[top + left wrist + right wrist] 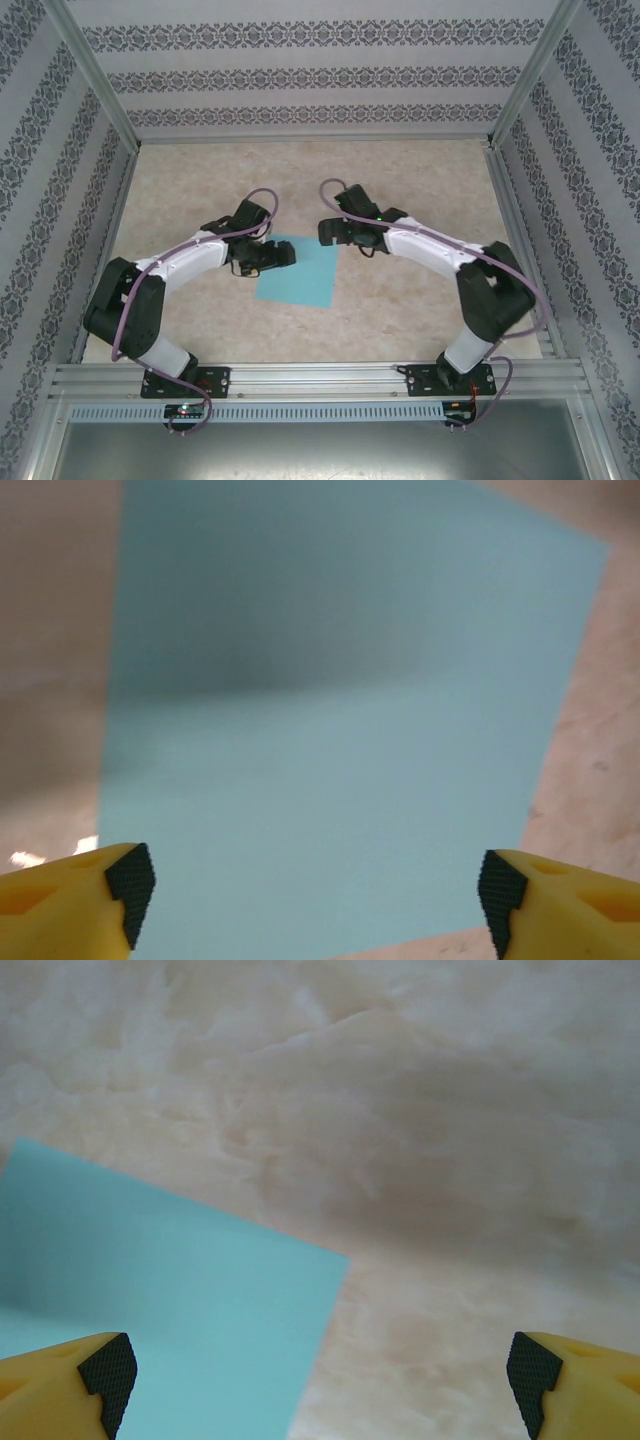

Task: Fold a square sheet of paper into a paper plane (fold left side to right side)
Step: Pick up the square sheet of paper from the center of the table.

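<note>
Sheet of paper (298, 275): square, turquoise, unfolded. Lies flat on the table (420, 190) at centre of the overhead frame, edges tilted slightly off the frame's sides. No long axis and no point yet.

Left claw (277, 256): fingers apart, empty. Hangs over the sheet's upper left part, with paper spreading ahead and rightward. Nearer of the two.

Right claw (328, 233): fingers wide apart, empty. Sits just above and right of the sheet's upper right corner.

Likely next: left edge lifted and carried rightward.
</note>
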Controlling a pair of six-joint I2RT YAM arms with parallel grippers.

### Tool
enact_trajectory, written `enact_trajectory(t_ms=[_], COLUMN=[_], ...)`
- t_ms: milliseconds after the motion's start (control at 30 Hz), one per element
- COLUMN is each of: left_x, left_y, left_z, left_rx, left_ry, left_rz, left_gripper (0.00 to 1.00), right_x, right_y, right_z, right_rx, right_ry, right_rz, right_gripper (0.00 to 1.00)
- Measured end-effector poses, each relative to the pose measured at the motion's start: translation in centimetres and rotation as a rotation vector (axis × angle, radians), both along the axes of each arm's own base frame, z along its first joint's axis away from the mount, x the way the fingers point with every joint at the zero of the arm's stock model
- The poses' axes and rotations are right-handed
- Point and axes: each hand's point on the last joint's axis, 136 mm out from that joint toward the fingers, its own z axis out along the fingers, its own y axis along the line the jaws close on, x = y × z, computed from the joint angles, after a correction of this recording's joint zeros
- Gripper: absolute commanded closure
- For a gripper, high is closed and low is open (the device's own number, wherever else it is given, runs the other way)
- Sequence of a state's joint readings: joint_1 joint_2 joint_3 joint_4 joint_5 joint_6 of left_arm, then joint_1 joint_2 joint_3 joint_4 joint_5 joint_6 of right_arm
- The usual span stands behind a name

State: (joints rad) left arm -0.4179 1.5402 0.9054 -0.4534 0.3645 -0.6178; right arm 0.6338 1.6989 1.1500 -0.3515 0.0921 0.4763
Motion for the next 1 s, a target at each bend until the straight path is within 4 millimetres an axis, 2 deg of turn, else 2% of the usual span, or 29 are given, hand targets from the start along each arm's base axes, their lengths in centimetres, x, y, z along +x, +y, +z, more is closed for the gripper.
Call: enact_trajectory(t_ms=[67, 233, 467, 733, 1000], left_x=[-1.0, -2.0, -3.2, -3.2, -3.2], left_y=[0.0, -0.6, 0.1, 0.3, 0.5], left_z=[-0.3, -0.5, -1.9, -2.6, -3.4], left_rx=[-0.031, -0.079, -0.055, -0.036, -0.023], left_ry=[0.032, 0.057, 0.090, 0.103, 0.114], left_rz=[-0.002, -0.015, -0.010, -0.008, -0.009], left_gripper=[0.23, 0.31, 0.34, 0.37, 0.41], right_x=[0.1, 0.7, 0.1, -1.0, -2.2], right_y=[1.4, 3.0, 2.6, 3.2, 4.8], right_z=[-1.2, -3.5, -6.1, -7.8, -7.8], right_rx=[-0.015, -0.062, -0.133, -0.180, -0.182], right_ry=[0.030, 0.092, 0.182, 0.239, 0.247], right_rz=[0.019, 0.037, 0.039, 0.074, 0.124], right_gripper=[0.02, 0.02, 0.02, 0.02, 0.02])
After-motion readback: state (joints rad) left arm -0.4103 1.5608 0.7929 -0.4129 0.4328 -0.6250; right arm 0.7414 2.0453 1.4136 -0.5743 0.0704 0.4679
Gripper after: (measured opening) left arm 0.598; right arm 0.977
